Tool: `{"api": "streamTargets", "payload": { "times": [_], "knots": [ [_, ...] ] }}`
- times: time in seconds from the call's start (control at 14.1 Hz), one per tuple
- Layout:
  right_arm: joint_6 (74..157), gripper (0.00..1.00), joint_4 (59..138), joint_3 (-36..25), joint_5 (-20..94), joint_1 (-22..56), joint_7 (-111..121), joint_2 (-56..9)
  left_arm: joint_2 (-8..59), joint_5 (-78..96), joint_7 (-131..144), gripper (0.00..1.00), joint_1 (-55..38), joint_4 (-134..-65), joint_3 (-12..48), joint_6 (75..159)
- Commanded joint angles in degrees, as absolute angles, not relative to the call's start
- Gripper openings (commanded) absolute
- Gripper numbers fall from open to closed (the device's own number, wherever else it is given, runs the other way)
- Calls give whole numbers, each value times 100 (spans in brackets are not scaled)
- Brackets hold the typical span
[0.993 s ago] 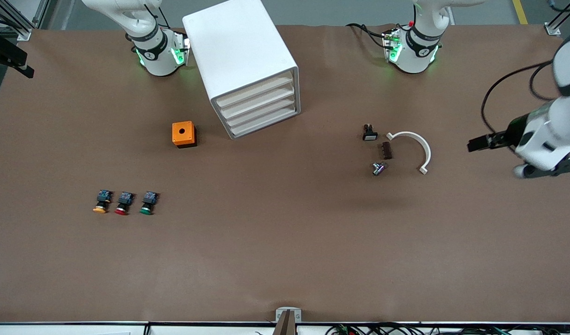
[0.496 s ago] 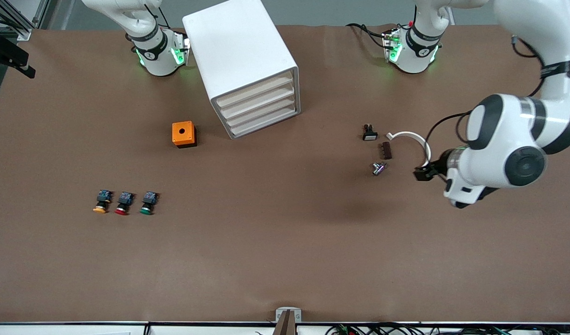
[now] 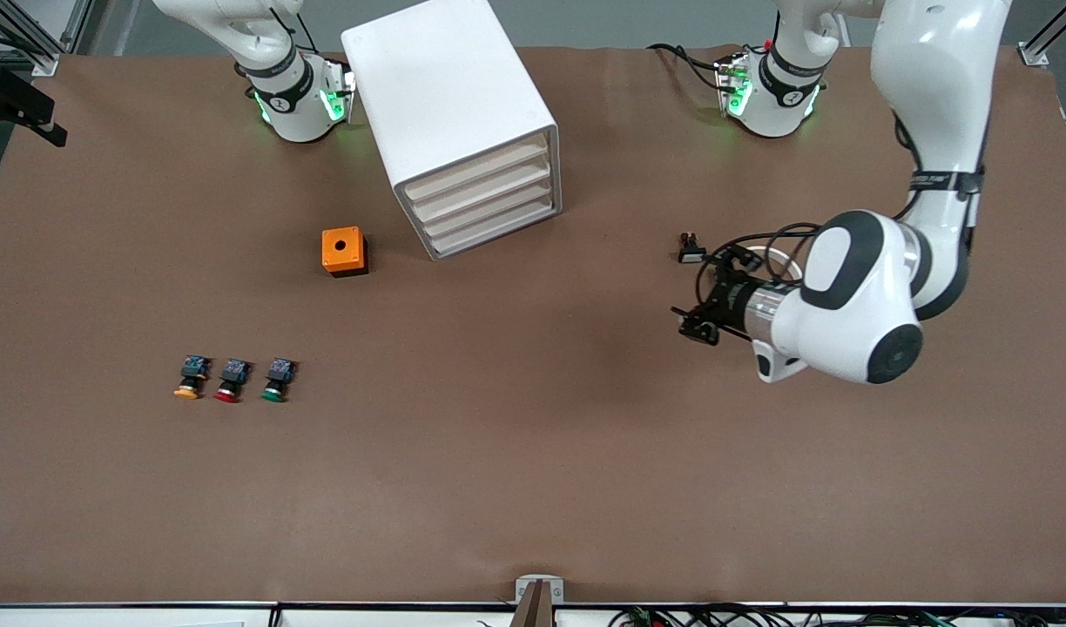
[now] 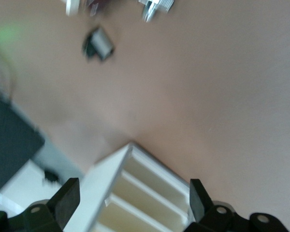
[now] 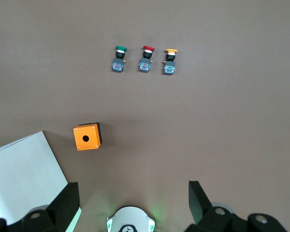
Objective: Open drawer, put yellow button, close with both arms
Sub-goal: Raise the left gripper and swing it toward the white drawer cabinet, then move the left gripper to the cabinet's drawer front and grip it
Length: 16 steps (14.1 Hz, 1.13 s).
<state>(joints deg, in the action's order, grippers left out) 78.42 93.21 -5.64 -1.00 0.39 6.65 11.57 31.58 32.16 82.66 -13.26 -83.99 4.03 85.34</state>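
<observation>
- Left gripper (image 3: 691, 326), fingers spread and holding nothing, is hanging over the small parts near the left arm's end of the table.
- Right gripper (image 5: 130, 205), likewise spread and empty, is waiting high above the table.
- Drawer (image 3: 479, 171) is sitting fully closed; the left gripper should be approaching its front edge squarely.
- Yellow button (image 3: 188, 378) is lying on the table beside the red one, well apart from the cabinet.

Bare counter (image 3: 603, 287) lay between my left jaws, spread wide above small parts near the left arm's end, and the cabinet (image 3: 450, 122) with its drawer (image 3: 478, 167) shut. An orange box (image 3: 342, 251) stood beside the cabinet, well apart from the yellow button (image 3: 187, 377).
</observation>
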Motion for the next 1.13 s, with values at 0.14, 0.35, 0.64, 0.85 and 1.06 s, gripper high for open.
{"api": "streamTargets", "payload": {
  "times": [0.14,0.35,0.64,0.85,1.06],
  "knots": [
    [7884,100,9404,-571,-79,166,571,1257,3866,4060,10753,100,-1468,-8165,789,8008],
    [7901,100,9404,-571,-79,176,571,1257,4261,4420,11967,100,-1494,-8174,1159,7744],
    [7945,100,9396,-571,-79,193,571,1248,4464,4929,12655,100,-1845,-8217,1187,7401],
    [7937,100,9308,-571,-88,193,580,1178,4544,5036,12744,100,-2249,-8218,1187,7094],
    [7875,100,9193,-580,-97,176,668,1011,4710,5334,12840,75,-2416,-8235,1187,6979]
  ]
}}
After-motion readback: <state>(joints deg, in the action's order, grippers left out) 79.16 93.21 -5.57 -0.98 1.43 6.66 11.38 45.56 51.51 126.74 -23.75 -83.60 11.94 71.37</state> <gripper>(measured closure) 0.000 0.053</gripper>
